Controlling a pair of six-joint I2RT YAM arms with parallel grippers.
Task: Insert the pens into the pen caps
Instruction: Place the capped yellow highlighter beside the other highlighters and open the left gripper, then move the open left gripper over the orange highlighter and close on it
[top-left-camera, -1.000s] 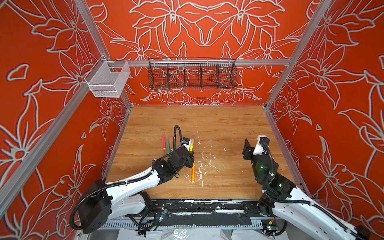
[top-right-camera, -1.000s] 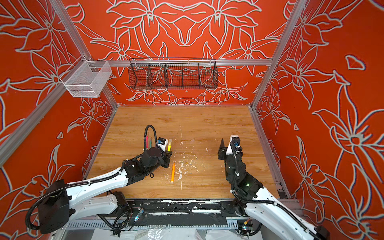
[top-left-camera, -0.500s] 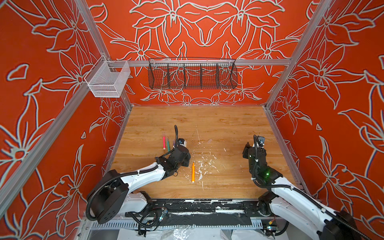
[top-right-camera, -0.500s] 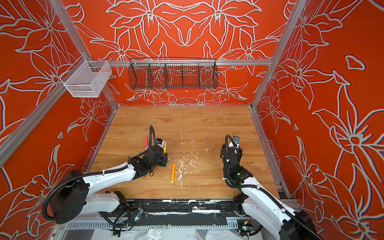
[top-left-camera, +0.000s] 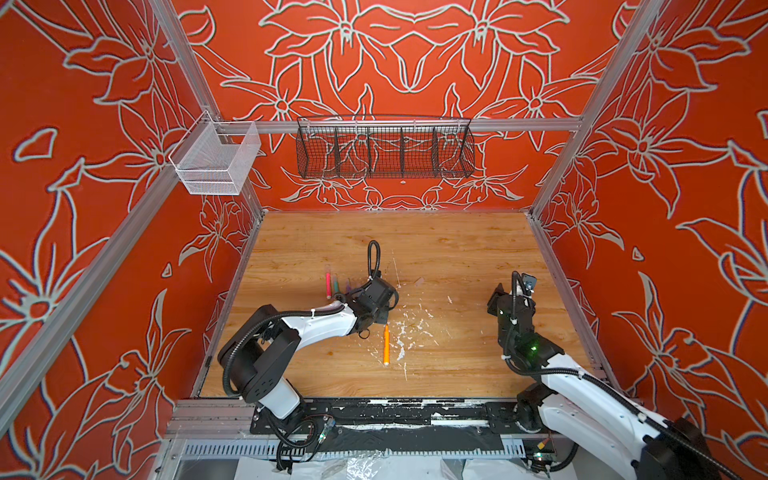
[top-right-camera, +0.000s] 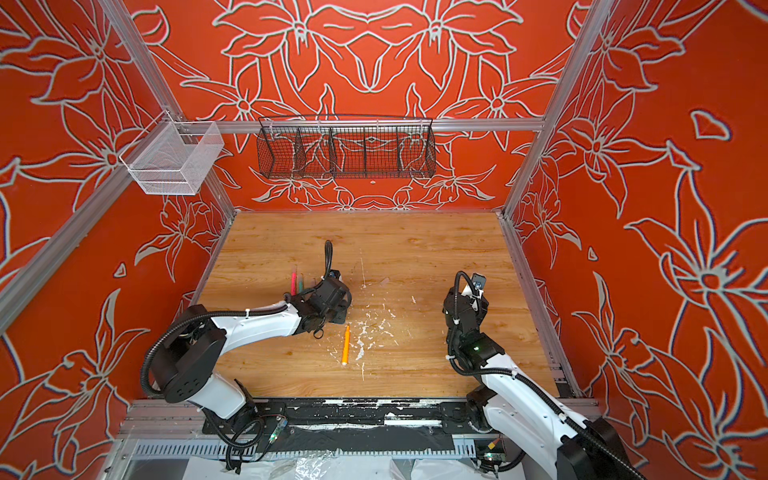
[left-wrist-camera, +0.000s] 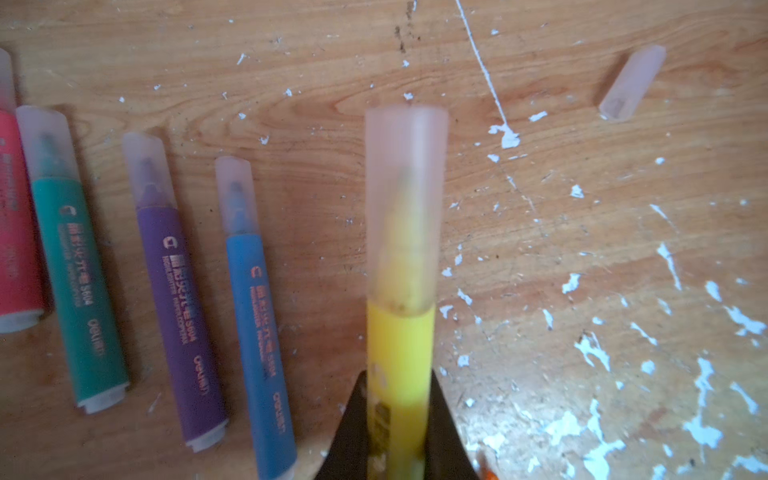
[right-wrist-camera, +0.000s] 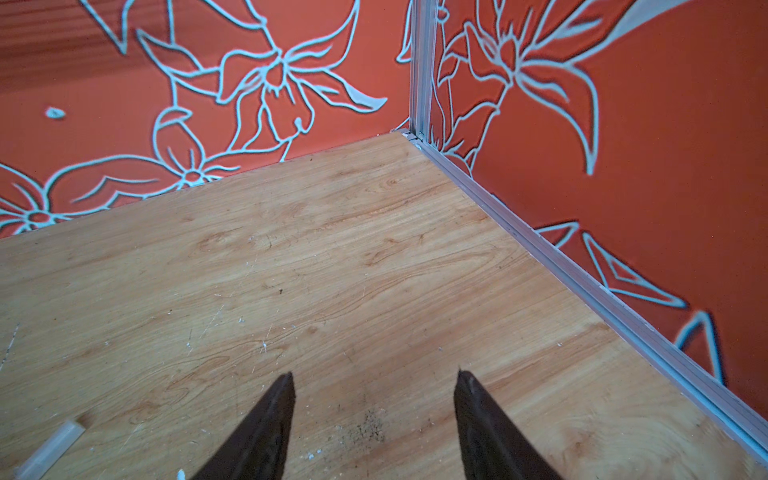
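The light wood-grain tabletop (top-left-camera: 457, 249), flecked with white paint near the middle, fills the floor of the red flowered booth. The left gripper (left-wrist-camera: 397, 374) reaches left of centre with its claw clamped on the barrel of a slim yellow marker pen (left-wrist-camera: 401, 353). This pen's far end sits inside a translucent colourless plastic cap (left-wrist-camera: 405, 187), and the pen is held just above the wood. The right gripper (right-wrist-camera: 374, 374) hangs over bare wood on the right side, facing the far right corner, its claw apart and holding nothing.

Left of the yellow pen, four capped pens lie side by side on the table: blue (left-wrist-camera: 257, 332), purple (left-wrist-camera: 178, 316), green (left-wrist-camera: 79, 291) and pink-red (left-wrist-camera: 12, 216) at the far left. An orange marker pen (top-left-camera: 386, 345) lies alone nearer the front edge, its bare pointed tip toward the far side. One loose translucent cap (left-wrist-camera: 631, 83) lies on the wood, right of the left gripper and farther back.
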